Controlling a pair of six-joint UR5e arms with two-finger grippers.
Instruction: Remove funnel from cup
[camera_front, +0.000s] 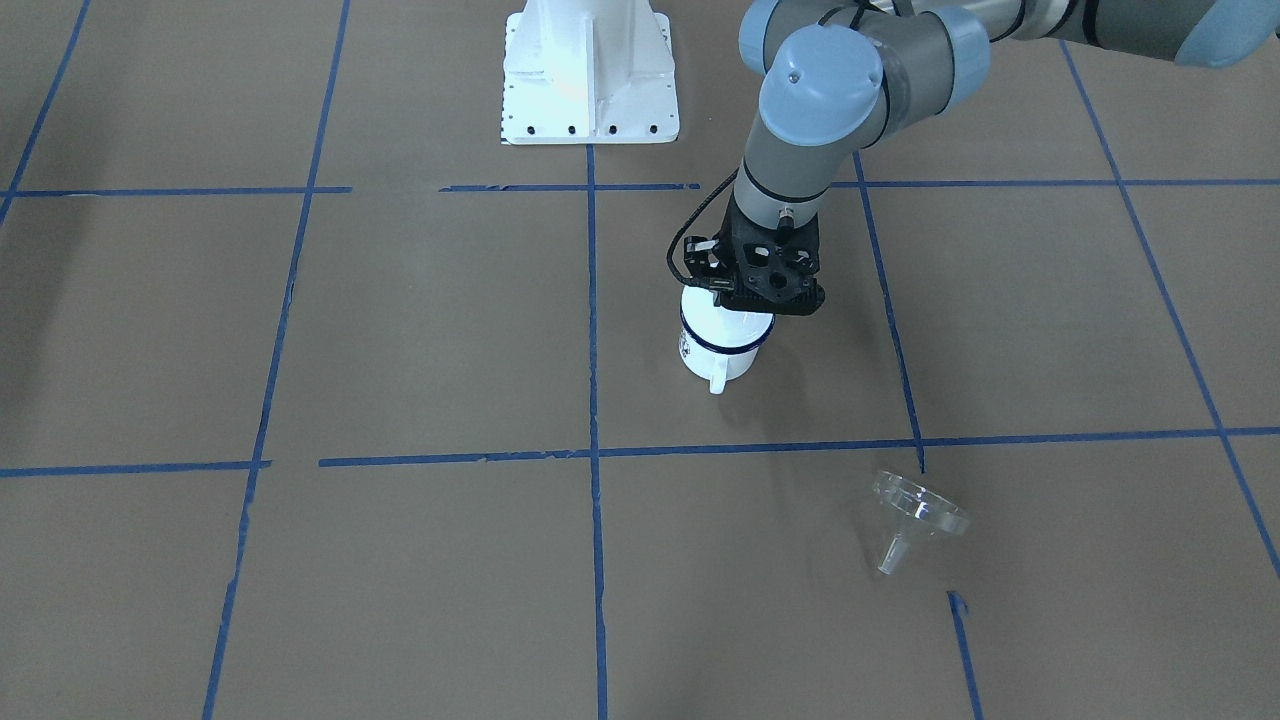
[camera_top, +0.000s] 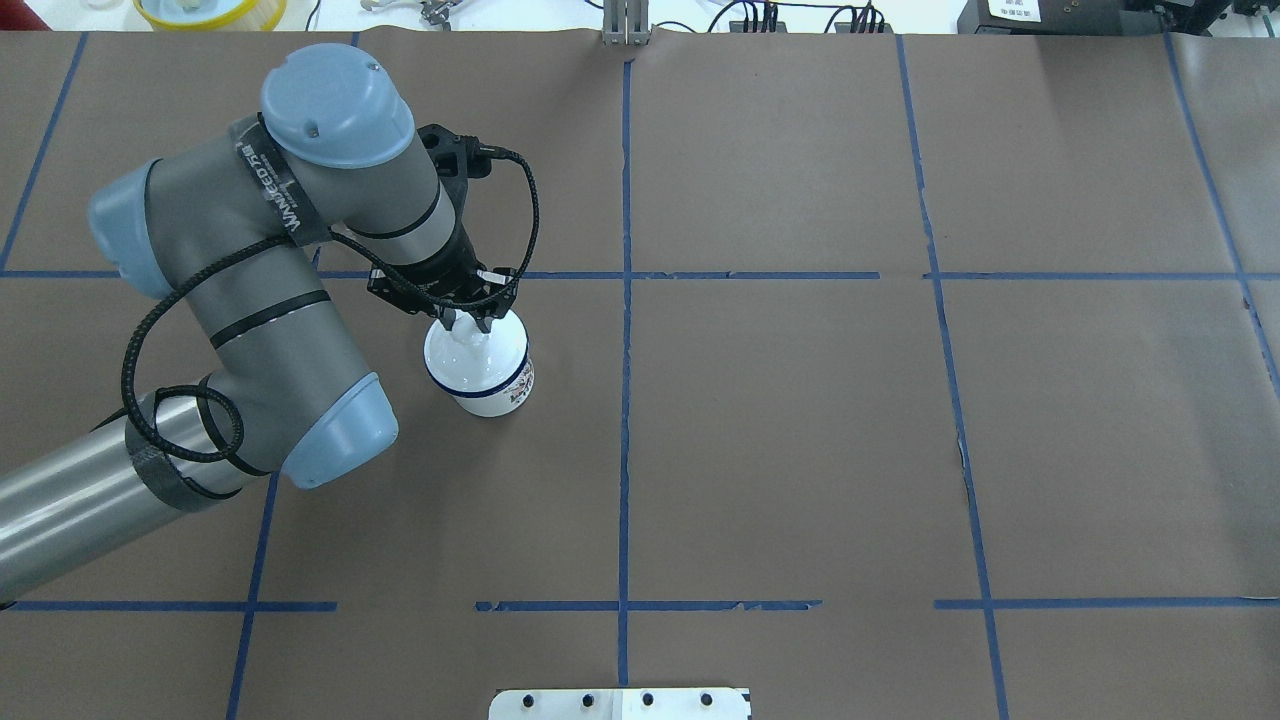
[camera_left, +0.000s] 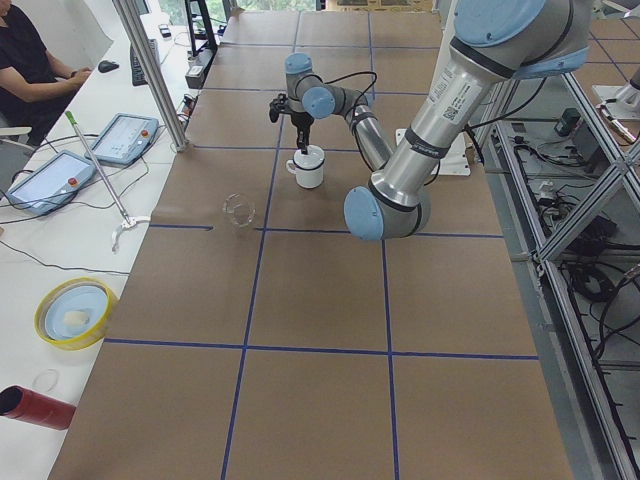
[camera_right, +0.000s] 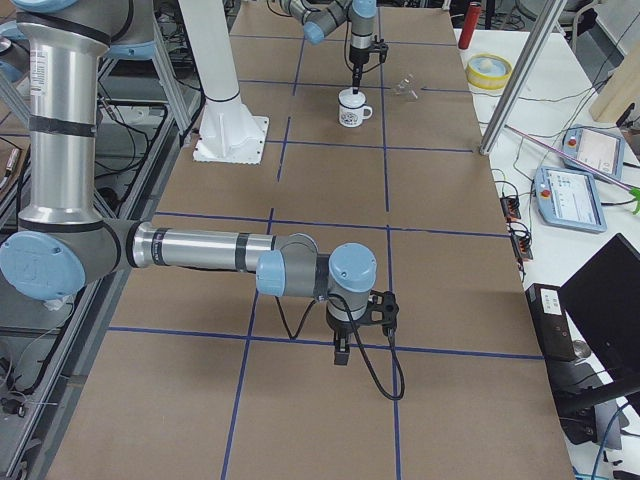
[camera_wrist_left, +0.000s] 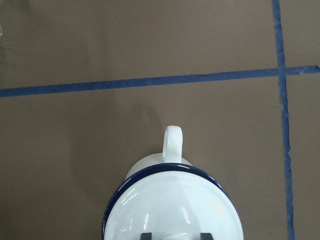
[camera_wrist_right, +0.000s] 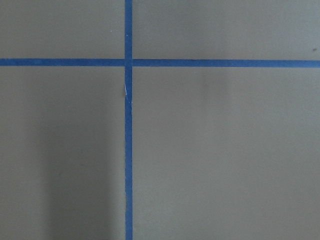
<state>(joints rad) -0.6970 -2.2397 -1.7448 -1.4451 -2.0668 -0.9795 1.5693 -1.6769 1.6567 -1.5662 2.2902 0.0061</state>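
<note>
Funnel (camera_front: 916, 510) lies tipped on table (camera_front: 400, 330), well apart from cup (camera_front: 722, 348). Left gripper (camera_top: 468, 327) over cup, fingers closed on something white. Right gripper (camera_right: 342, 352): empty; whether open or closed, cannot tell.

Comes to two of each: left arm (camera_top: 250, 330), right arm (camera_right: 200, 250); left gripper (camera_top: 468, 328), right gripper (camera_right: 341, 355); near tablet (camera_left: 45, 180), far tablet (camera_left: 125, 138). One each: cup (camera_front: 715, 345), funnel (camera_front: 915, 515), white base plate (camera_front: 590, 75), yellow dish (camera_left: 75, 312), red tube (camera_left: 35, 407), person (camera_left: 30, 60).

My cup (camera_front: 715, 352) is white, with a dark blue rim and a small dark mark. The funnel (camera_front: 915, 515) is clear. My table (camera_front: 400, 330) is brown, gridded with blue tape. My left arm (camera_top: 270, 330) is grey, capped pale blue.
</note>
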